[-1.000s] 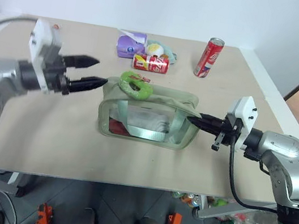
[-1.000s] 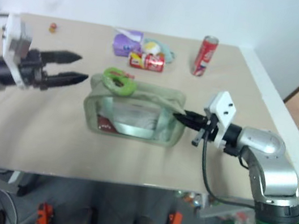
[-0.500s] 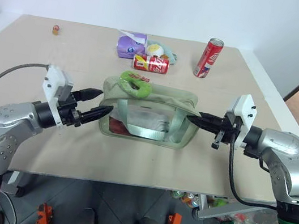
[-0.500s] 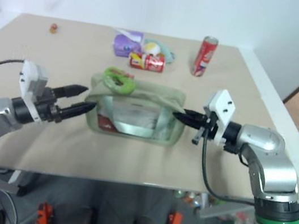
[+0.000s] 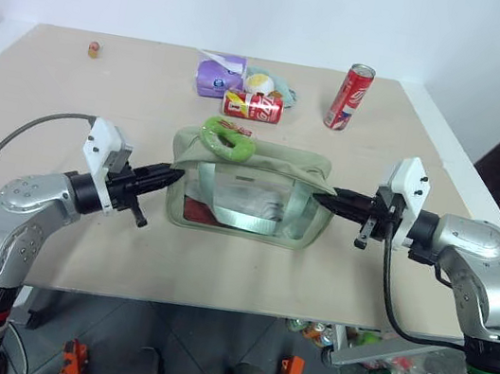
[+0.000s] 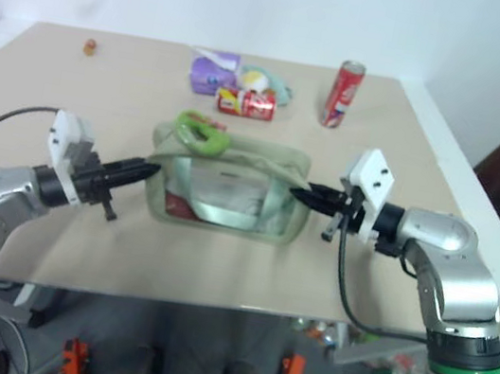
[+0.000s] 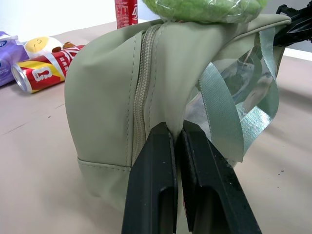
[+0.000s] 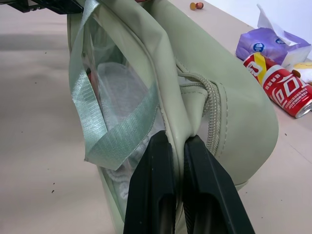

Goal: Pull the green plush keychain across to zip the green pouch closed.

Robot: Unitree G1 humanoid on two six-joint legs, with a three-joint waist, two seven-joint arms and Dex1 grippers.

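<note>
At opposite ends of the green pouch, both arms' fingers pinch its fabric edges — bare table in front.

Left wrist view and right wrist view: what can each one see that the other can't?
The left wrist view alone has the fuzzy keychain on top of the pouch and an upright red can. The right wrist view alone has a small orange thing far off on the table. Both share the pouch, its strap, a lying red can, a purple packet, and black fingers shut on pouch fabric.
</note>
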